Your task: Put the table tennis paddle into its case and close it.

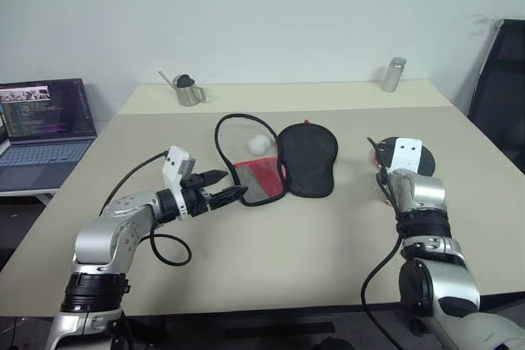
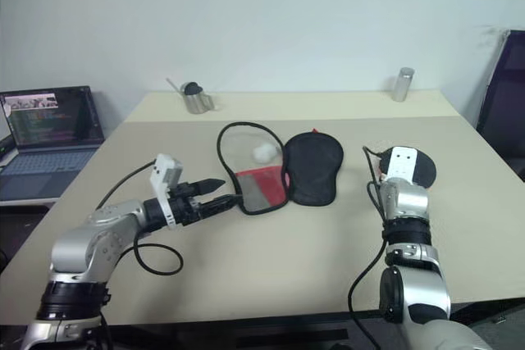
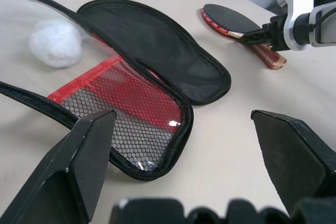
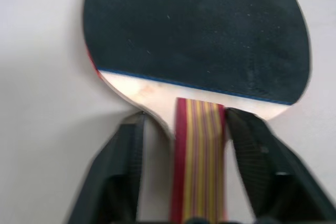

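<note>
The table tennis paddle (image 4: 194,30) lies flat on the table's right side, black rubber up, its striped handle pointing toward me. My right gripper (image 4: 184,116) straddles that handle: one finger (image 4: 247,140) is against its side, the other stands a small gap away. The case (image 1: 308,157) lies unzipped at the table's middle, black half to the right, clear and red mesh half (image 3: 131,103) to the left. My left gripper (image 1: 234,188) hovers open just at the mesh half's near end, holding nothing.
A small white ball (image 1: 258,144) rests on the case's clear flap. A laptop (image 1: 45,125) sits on a side desk at the left. A metal cup (image 1: 189,89) and a metal cylinder (image 1: 394,75) stand at the table's (image 1: 287,243) far edge. A black chair (image 1: 504,79) is at the right.
</note>
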